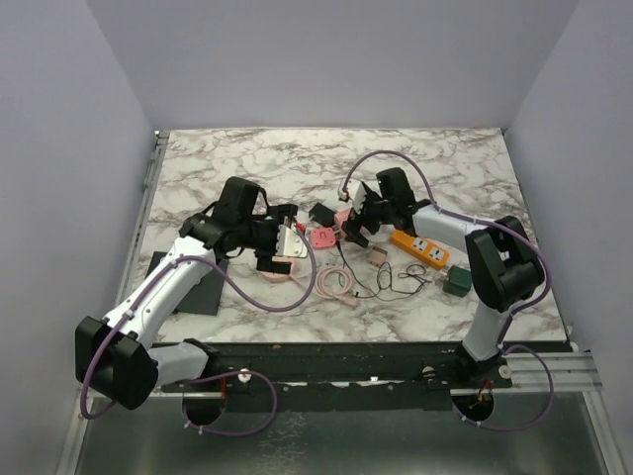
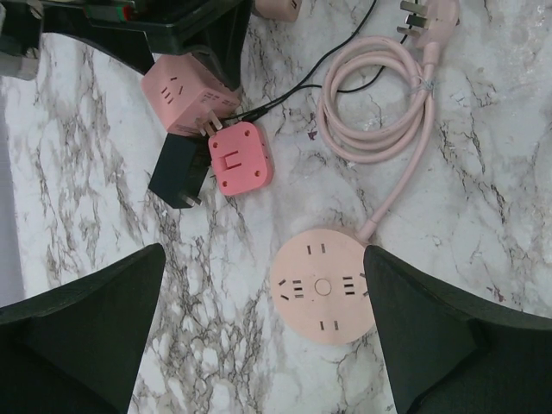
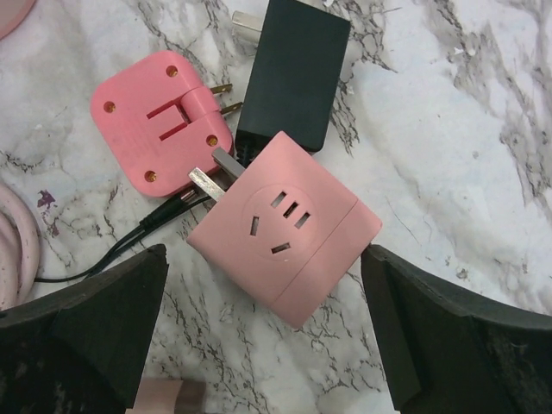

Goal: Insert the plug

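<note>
A round pink socket disc [image 2: 323, 286] lies flat on the marble table, its pink cable [image 2: 379, 112] coiled beside it and ending in a three-pin plug [image 2: 429, 17]. My left gripper [image 2: 263, 263] is open and empty above the disc, which sits toward its right finger. A pink cube adapter [image 3: 285, 226] with two metal prongs lies between the fingers of my right gripper [image 3: 266, 259], which is open and hovers over it without touching. A flat red-pink adapter [image 3: 159, 121] and a black adapter [image 3: 293, 73] lie next to the cube.
An orange power strip [image 1: 422, 248] lies right of my right gripper [image 1: 356, 223], with a green block [image 1: 457, 282] near it. Thin black wires [image 1: 396, 282] trail at centre. A black mat [image 1: 188, 282] lies under the left arm.
</note>
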`<state>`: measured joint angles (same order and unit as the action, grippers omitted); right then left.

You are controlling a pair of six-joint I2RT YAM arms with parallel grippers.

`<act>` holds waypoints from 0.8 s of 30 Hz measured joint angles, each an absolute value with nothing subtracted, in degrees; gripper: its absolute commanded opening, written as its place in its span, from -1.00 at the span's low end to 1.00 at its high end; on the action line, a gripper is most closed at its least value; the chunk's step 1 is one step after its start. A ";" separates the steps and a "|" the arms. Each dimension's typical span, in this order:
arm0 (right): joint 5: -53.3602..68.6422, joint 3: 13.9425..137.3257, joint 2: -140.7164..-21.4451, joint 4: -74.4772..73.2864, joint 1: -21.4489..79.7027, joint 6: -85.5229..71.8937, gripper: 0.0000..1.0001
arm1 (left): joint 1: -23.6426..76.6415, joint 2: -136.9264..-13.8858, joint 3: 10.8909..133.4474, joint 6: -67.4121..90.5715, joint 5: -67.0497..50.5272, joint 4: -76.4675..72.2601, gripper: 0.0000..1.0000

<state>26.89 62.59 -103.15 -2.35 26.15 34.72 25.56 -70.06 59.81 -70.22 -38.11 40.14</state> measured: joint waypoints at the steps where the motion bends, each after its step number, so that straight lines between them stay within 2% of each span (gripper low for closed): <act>1: 27.42 63.22 -103.88 -2.94 26.15 35.73 0.95 | 25.56 -69.80 59.81 -70.13 -38.11 40.12 0.98; 10: 27.79 63.26 -105.30 -6.44 26.15 40.58 1.00 | 25.56 -67.40 59.77 -69.65 -38.20 39.97 0.98; 24: 27.53 63.48 -100.51 -7.31 25.85 36.62 1.00 | 25.56 -67.18 58.85 -69.54 -39.13 39.94 0.98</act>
